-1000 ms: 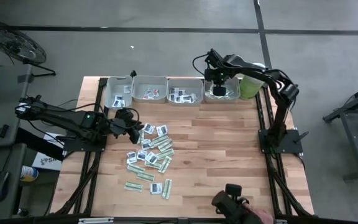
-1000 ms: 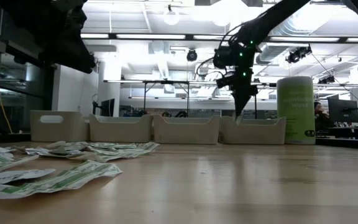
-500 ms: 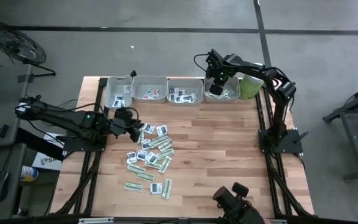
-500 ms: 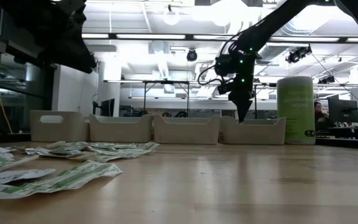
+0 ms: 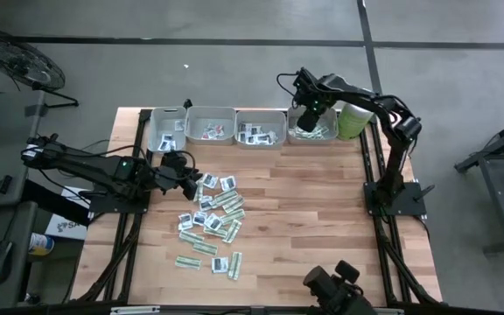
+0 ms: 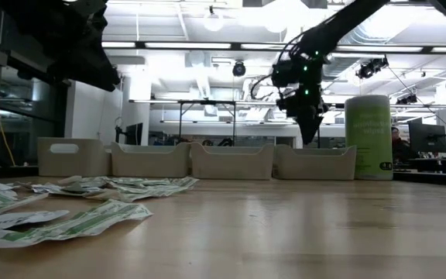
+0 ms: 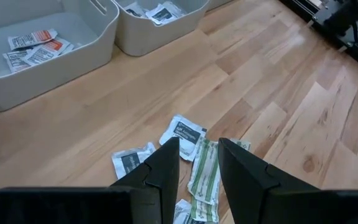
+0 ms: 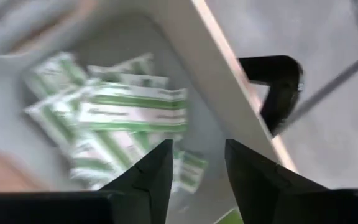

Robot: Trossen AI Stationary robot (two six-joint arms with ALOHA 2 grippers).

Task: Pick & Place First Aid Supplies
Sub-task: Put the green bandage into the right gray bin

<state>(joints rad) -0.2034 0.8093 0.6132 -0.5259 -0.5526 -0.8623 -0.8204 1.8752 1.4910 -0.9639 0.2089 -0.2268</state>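
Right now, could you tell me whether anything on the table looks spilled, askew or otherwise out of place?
Nothing looks damaged. The loose sachets lie in an untidy, overlapping scatter on the wooden table, below the left gripper, not yet sorted. The four grey trays stand in a straight row; the right gripper hangs open over the rightmost one, which holds green-striped strips.

Right gripper (image 5: pixel 305 120) hangs with fingers parted at the table's far edge; left gripper (image 5: pixel 192 182) hovers high, parted

Parted left tool (image 7: pixel 199 163) above loose sachets (image 7: pixel 194 155) on wooden table (image 7: pixel 278 93), trays (image 7: pixel 48 46) beyond.
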